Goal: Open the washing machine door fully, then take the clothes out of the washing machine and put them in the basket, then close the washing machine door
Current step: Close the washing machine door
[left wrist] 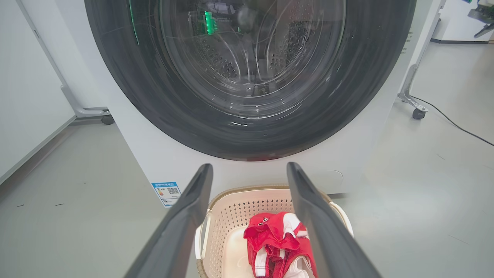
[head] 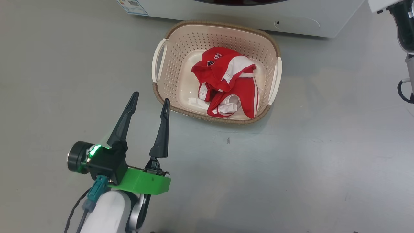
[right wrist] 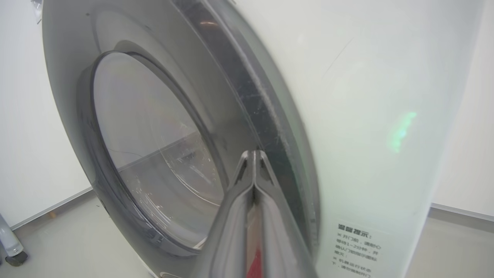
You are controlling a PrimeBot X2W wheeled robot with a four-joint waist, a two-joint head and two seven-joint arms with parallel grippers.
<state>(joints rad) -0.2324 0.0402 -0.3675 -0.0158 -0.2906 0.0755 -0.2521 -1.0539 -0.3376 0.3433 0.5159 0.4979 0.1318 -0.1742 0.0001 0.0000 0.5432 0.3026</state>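
Note:
The cream basket (head: 223, 25) stands on the floor in front of the white washing machine (head: 291, 16), and the red clothes (head: 231, 81) lie bundled inside it. My left gripper (head: 151, 97) hovers open and empty to the left of the basket's near corner. From the left wrist, the open fingers frame the basket (left wrist: 239, 200) and clothes (left wrist: 276, 239), with the washing machine door (left wrist: 154, 96) lying against the machine (left wrist: 162, 162) above them. My right gripper (right wrist: 254, 152) is shut, its tips touching the dark edge of the door (right wrist: 154, 127). I cannot tell whether the door is latched.
Part of my right arm (head: 404, 32) shows at the upper right. A wheeled stand leg (left wrist: 413, 108) and a floor cable (left wrist: 455, 123) sit right of the machine, another caster (left wrist: 104, 117) to its left. Grey floor spreads around the basket.

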